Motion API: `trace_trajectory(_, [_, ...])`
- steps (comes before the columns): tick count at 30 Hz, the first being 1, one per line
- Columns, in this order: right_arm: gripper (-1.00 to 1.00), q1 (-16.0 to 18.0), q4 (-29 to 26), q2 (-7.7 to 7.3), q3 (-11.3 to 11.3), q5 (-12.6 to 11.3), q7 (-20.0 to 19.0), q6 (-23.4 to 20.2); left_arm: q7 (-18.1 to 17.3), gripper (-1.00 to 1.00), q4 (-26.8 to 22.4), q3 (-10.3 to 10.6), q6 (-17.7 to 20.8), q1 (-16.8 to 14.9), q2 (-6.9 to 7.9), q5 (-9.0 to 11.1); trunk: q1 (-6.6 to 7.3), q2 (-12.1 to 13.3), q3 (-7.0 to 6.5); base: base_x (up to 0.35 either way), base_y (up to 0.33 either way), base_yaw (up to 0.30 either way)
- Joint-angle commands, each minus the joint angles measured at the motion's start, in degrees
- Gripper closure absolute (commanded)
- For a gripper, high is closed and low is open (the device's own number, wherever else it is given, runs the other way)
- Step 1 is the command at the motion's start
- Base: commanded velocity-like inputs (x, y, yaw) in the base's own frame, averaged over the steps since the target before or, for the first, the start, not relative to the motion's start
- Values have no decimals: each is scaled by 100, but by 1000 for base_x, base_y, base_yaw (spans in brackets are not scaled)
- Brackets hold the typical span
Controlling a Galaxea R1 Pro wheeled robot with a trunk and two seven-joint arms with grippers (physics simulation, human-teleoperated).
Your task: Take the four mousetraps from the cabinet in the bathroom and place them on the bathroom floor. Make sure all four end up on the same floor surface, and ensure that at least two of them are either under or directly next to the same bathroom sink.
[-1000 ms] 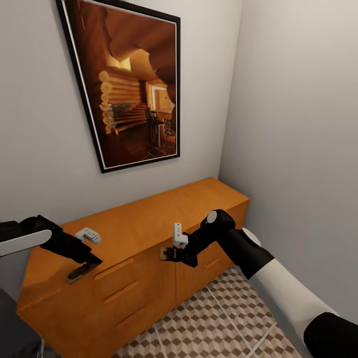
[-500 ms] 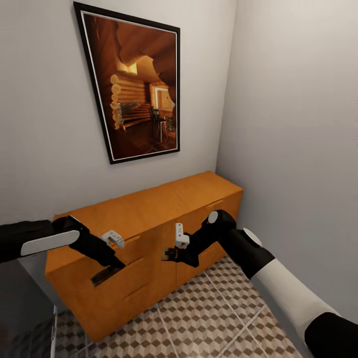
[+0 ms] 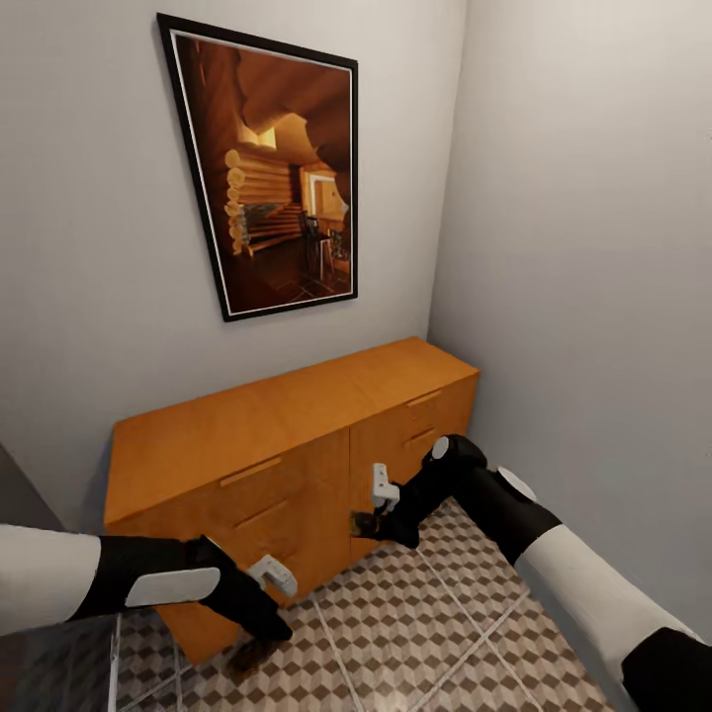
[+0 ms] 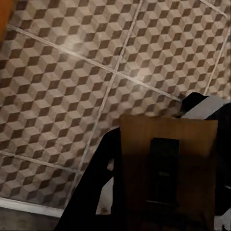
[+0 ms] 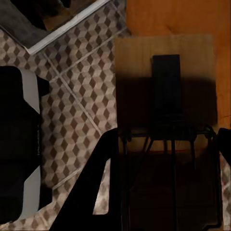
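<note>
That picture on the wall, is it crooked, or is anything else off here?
The framed picture looks slanted, but the head camera's angle may cause that. The cabinet has its drawers shut, and the tiled floor shows no spill. Nothing else stands out.

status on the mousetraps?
Done: none seen on the floor. In hand: a mousetrap in each gripper, left low over the tiles, right by the cabinet front. Left: set both down near a sink, then fetch the other two.

The cube-patterned tiled floor (image 3: 435,633) is seen carrying the orange wooden cabinet (image 3: 267,435) against the wall.
</note>
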State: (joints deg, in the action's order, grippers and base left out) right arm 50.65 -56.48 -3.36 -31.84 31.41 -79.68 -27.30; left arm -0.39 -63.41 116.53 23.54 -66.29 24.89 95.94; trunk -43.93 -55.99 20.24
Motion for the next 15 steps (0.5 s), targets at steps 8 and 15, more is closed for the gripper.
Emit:
trace_trajectory(8, [100,-56,914,-123,-12,41,147,7,12,100,1209,18,-150,763,-988,17,0,-7,6,0,0,0])
trace_trajectory(15, [100,-152,1897,-168,-15,43,648,716,12,100,2266,19,-192,1393,-1711,-7,0,-7,6,0,0,0])
